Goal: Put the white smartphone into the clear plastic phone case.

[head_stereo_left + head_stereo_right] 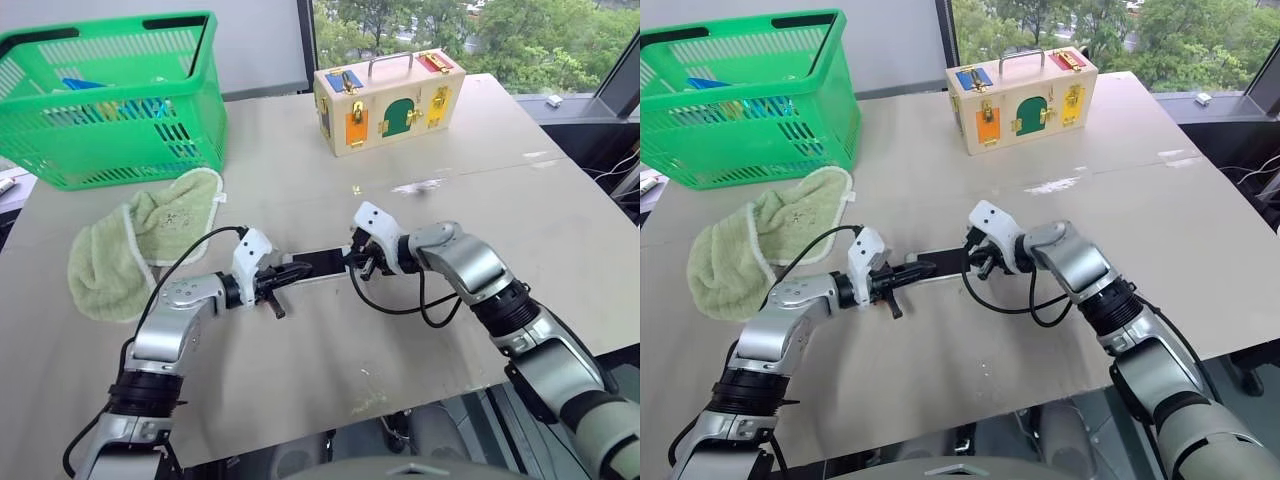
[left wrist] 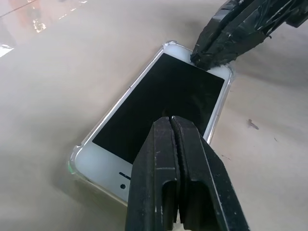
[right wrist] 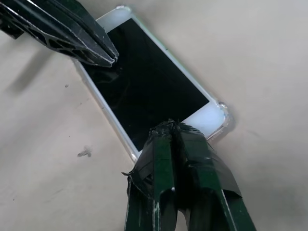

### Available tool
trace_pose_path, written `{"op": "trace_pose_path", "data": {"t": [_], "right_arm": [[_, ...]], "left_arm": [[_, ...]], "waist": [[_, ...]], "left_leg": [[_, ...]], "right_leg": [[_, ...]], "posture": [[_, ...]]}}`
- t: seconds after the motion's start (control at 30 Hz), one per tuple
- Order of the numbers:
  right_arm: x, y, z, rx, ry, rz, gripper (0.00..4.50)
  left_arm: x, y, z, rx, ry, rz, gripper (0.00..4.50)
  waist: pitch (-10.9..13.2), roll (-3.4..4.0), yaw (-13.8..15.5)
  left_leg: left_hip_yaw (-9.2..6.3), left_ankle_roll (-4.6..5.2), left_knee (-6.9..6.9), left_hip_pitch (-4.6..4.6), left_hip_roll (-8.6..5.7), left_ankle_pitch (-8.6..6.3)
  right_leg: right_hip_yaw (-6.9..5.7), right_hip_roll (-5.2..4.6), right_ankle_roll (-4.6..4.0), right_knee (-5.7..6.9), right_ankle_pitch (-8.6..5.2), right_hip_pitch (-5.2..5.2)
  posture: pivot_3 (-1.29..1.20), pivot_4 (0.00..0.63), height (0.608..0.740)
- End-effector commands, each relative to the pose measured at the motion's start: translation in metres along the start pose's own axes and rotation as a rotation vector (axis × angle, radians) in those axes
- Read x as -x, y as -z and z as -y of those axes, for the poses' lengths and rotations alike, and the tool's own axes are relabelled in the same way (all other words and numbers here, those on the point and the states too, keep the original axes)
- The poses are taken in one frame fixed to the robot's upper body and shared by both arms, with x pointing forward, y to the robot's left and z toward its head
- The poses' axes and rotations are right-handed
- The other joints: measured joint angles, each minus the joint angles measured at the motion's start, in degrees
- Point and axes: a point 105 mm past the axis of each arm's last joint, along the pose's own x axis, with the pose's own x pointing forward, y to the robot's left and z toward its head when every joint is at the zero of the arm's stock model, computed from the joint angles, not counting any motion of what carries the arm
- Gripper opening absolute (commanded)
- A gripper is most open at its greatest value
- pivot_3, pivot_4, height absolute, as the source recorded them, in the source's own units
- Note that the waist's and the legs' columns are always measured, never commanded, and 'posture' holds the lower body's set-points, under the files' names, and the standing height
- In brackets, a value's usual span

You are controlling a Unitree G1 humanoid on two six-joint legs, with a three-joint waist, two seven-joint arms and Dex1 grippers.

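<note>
Left fingers: we see the left gripper [image 2: 175, 120] pressed together, its tips over the screen of the white smartphone [image 2: 159, 108], with nothing clamped between them.
Right fingers: the right gripper [image 3: 173, 126] is likewise pressed together, its taped tips at the phone's white end.
Case and contents: we find the phone lying face up inside the clear plastic phone case [image 2: 75, 159], whose glossy rim runs around its corners.
Place: phone and case lie flat on the table [image 1: 560, 230], in the lower middle of the left eye view, between the two grippers.
Arms: both forearms reach inward and tilt down toward the phone from opposite sides.
Basket: the green basket [image 1: 120, 150] at upper left holds blue and green items we cannot identify.
Nearby: a green towel [image 1: 140, 245] lies below the basket; a wooden lock box [image 1: 388, 100] stands at upper centre.
</note>
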Motion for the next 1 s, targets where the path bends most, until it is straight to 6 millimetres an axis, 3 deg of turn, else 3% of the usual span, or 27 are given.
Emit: {"op": "trace_pose_path", "data": {"t": [0.03, 0.27, 0.5, 0.6, 0.7, 0.8, 1.0], "right_arm": [[-0.016, 0.058, -0.010, -0.088, -0.044, -0.227, 0.00], [-0.022, 0.089, -0.005, -0.150, -0.026, -0.350, 0.00], [-0.026, 0.098, 0.000, -0.168, -0.007, -0.369, 0.00], [-0.022, 0.080, 0.002, -0.172, 0.009, -0.265, 0.00], [-0.014, 0.046, 0.006, -0.177, 0.051, -0.055, 0.00], [0.007, 0.012, 0.007, -0.147, 0.100, 0.185, 0.00], [0.042, -0.015, 0.004, -0.140, 0.143, 0.377, 0.00]], "left_arm": [[-0.001, 0.008, 0.004, 0.016, 0.003, -0.029, 0.04], [-0.004, 0.008, 0.005, 0.017, 0.004, -0.024, 0.04], [-0.005, 0.007, 0.005, 0.015, -0.002, -0.010, 0.04], [-0.004, 0.002, 0.004, 0.017, -0.012, 0.022, 0.04], [-0.002, 0.001, 0.003, 0.019, -0.018, 0.034, 0.04], [-0.001, 0.003, 0.004, 0.022, -0.019, 0.031, 0.04], [-0.002, -0.001, 0.005, 0.020, -0.016, 0.035, 0.04]], "waist": [[-0.12, -0.03, 0.00], [-0.83, -0.02, -0.05], [-1.58, 0.17, -0.07], [-1.57, 0.19, 0.01], [-1.55, 0.13, 0.17], [-1.23, 0.35, 0.19], [-0.59, 0.33, 0.21]], "left_leg": [[-0.01, 0.00, 0.00, 0.02, 0.00, 0.00], [0.00, 0.00, -0.01, 0.19, 0.04, 0.00], [-0.04, -0.27, -0.01, 0.59, 0.22, -0.16], [-0.08, -0.31, -0.01, 0.69, 0.26, -0.18], [-0.12, -0.32, -0.01, 0.64, 0.27, -0.18], [-0.12, -0.32, 0.00, 0.24, 0.19, -0.18], [-0.15, -0.16, -0.03, -0.38, -0.02, -0.09]], "right_leg": [[0.00, 0.00, 0.00, 0.01, 0.00, 0.01], [0.00, 0.00, -0.01, 0.03, 0.00, 0.06], [-0.03, -0.03, -0.04, 0.03, -0.04, 0.33], [-0.08, -0.04, -0.07, 0.03, -0.06, 0.41], [-0.14, -0.06, -0.07, 0.03, -0.06, 0.40], [-0.13, -0.10, -0.07, 0.00, -0.06, 0.12], [-0.09, 0.00, -0.07, -0.09, -0.06, -0.34]], "posture": [[0.00, 0.150, 0.740], [0.00, 0.150, 0.740], [0.00, 0.150, 0.740], [0.00, 0.150, 0.740], [0.00, 0.150, 0.740], [0.00, 0.150, 0.740], [0.00, 0.150, 0.740]]}}
